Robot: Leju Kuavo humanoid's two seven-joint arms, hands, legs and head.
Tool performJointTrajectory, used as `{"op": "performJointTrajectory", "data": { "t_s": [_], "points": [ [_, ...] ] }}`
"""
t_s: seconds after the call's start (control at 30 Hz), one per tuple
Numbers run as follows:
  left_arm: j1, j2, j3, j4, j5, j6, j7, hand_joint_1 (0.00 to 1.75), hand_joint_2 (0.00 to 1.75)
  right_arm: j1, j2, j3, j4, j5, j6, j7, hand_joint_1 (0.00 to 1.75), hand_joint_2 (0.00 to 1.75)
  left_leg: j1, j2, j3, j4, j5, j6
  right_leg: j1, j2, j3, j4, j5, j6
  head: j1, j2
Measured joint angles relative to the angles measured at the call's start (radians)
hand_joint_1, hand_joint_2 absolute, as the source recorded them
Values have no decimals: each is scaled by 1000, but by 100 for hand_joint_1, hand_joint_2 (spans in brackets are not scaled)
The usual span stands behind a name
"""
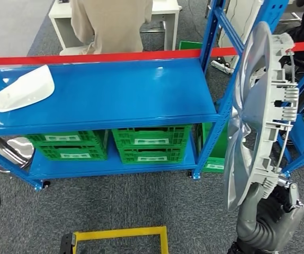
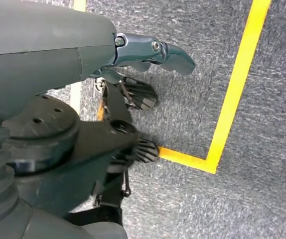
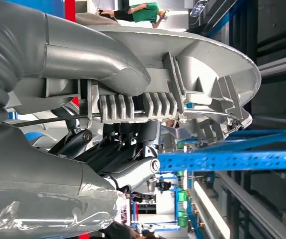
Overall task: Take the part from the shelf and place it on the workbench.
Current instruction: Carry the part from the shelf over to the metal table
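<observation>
Silver-grey plastic, the part (image 1: 258, 106) stands on edge to the right of the blue shelf (image 1: 102, 95), its long axis near vertical, its ribbed back facing right. The right hand (image 1: 272, 211) grasps its lower rim, thumb (image 3: 96, 64) on one face, fingers (image 3: 134, 172) curled against the other. The left hand (image 2: 145, 74) hangs over grey carpet (image 2: 265, 164), fingers apart, holding nothing.

the part (image 1: 258, 106) stays just inside the top edge in the head view, and its rim covers much of the right hand (image 1: 276, 214) gripping it from below. the white panel (image 1: 20, 90) on the shelf (image 1: 122, 95) is cropped at the left. the person (image 1: 110, 24) behind is cut off above the waist.
</observation>
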Motion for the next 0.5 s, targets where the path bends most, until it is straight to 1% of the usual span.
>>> {"op": "performJointTrajectory", "data": {
  "t_s": [0.03, 0.07, 0.1, 0.13, 0.17, 0.23, 0.27, 0.3, 0.33, 0.37, 0.4, 0.43, 0.47, 0.5],
  "points": [
    [0, 0, 0, 0, 0, 0, 0, 0, 175, 0, 0, 0, 0, 0, 0, 0, 175, 175, -4, -1, 0, -13, 0, 10, -1, 0, -5, 0, 9, 5, 0, 0],
    [2, 0, 0, 0, 0, 0, 0, 0, 175, 1, 0, 0, 0, -1, -1, 0, 175, 175, -5, 1, -8, -12, 6, 20, -4, 0, -8, 0, 14, 10, 0, 0],
    [4, 0, 0, 0, -1, 0, 0, 0, 175, 1, 0, 0, 0, -2, -1, 0, 175, 175, -7, 3, -14, -12, 13, 29, -7, -1, -13, 4, 6, 15, 1, 0],
    [5, 1, 0, 0, -1, 0, 0, 0, 175, 2, -1, 0, 0, -3, -2, 1, 175, 175, -7, 5, -22, -13, 22, 38, -9, -1, -22, 26, -20, 19, 2, 0],
    [6, 2, 1, 0, 0, 0, 0, 0, 175, 2, -1, 0, 0, -3, -2, 1, 175, 175, -7, 7, -31, -13, 32, 46, -11, -1, -37, 68, -61, 23, 4, 0],
    [6, 2, 1, 0, 0, 0, 0, 0, 175, 1, -1, 0, 0, -4, -2, 1, 175, 175, -10, 7, -53, -12, 51, 52, -10, -2, -73, 199, -157, 26, 8, 0],
    [6, 3, 1, 0, 0, 0, 0, 0, 175, 1, -2, 0, 0, -4, -2, 1, 175, 175, -12, 8, -66, -12, 60, 53, -10, -2, -83, 258, -183, 26, 10, 0],
    [6, 3, 1, 0, 0, 0, 0, 0, 175, 2, -2, 0, 1, -5, -2, 1, 175, 175, -14, 8, -78, -11, 70, 53, -9, -2, -79, 289, -189, 24, 10, 0],
    [6, 3, 1, 0, 0, 0, 0, 0, 175, 2, -2, 0, 1, -5, -2, 2, 175, 175, -15, 9, -90, -11, 79, 53, -8, -2, -56, 283, -175, 21, 10, 0],
    [6, 4, 1, 0, 0, 0, 0, 0, 175, 1, -2, 0, 1, -5, -2, 2, 175, 175, -16, 9, -100, -11, 87, 51, -6, -2, -14, 239, -149, 17, 10, 0],
    [6, 3, 1, 0, 0, 0, 0, 0, 175, 1, -2, 0, 1, -5, -2, 2, 175, 175, -16, 8, -107, -11, 95, 50, -3, -2, 40, 169, -128, 11, 10, 0],
    [6, 3, 1, 0, 0, 0, 0, 0, 175, 0, -2, 0, 1, -5, -2, 2, 175, 175, -17, 8, -114, -10, 102, 46, 0, -2, 97, 89, -120, 5, 10, 0],
    [6, 2, 1, 0, 0, 0, 0, 0, 175, -1, -2, 0, 0, -5, -2, 2, 175, 175, -16, 8, -117, -11, 110, 41, 4, -2, 138, 27, -120, 1, 9, 0],
    [6, 1, 1, 0, -1, 0, 0, 0, 175, -1, -2, 0, 0, -5, -2, 2, 175, 175, -15, 9, -120, -11, 117, 36, 8, -2, 160, -12, -126, -2, 10, 0]
  ]
}}
